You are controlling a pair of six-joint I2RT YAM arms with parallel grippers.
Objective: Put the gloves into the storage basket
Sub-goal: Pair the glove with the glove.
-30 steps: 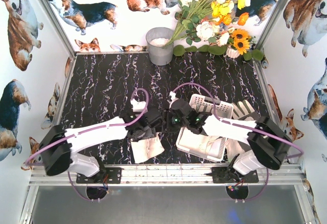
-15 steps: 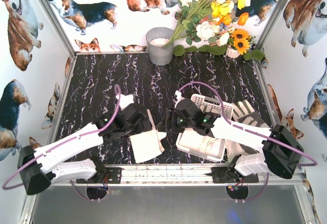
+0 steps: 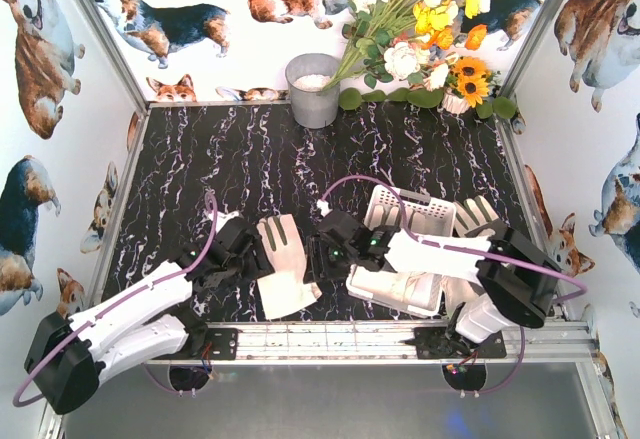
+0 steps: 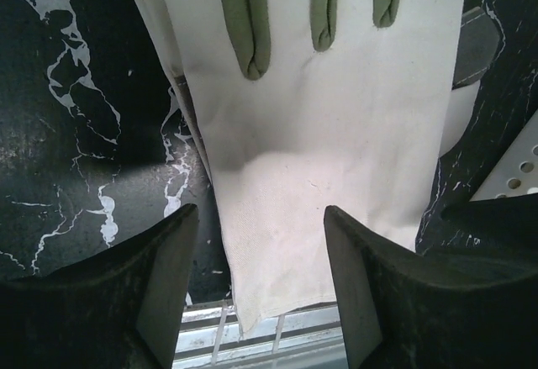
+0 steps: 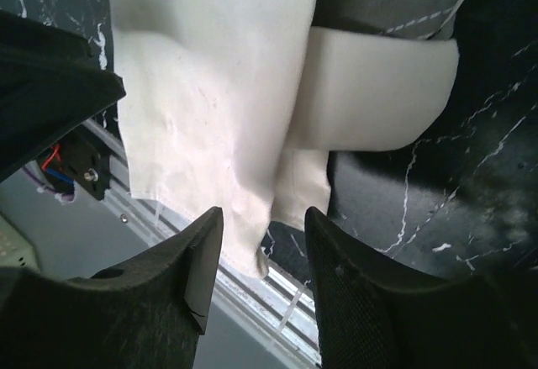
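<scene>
1. One glove (image 3: 283, 281) is lying flat on the black marble tabletop (image 3: 220, 169), right at the near edge and between the two arms. Its finger end points toward the back, and the cuff end just overhangs the metal rail (image 4: 252, 344).
2. The left fingers (image 4: 160, 285) are spread apart over the cuff half of that glove and aren't pinching anything. In the left wrist view you can see grey-green strips on the glove's finger end.
3. The right fingers (image 5: 197, 260) are apart too, over the glove's right edge near the cuff. They don't look clamped on anything. I can't tell if the tips touch the fabric.
4. The storage basket (image 3: 415, 202) sits just right of that glove, partly under the right arm (image 3: 440, 254). There's white fabric piled in its near end (image 3: 395, 284), gloves by the look of it.
5. A second loose glove (image 3: 478, 217) is out on the tabletop, right beside the basket's far right corner, with grey patches facing up.
6. Along the back wall there's a grey bucket (image 3: 313, 89) and a bunch of flowers (image 3: 420, 19), well away from everything else.
</scene>
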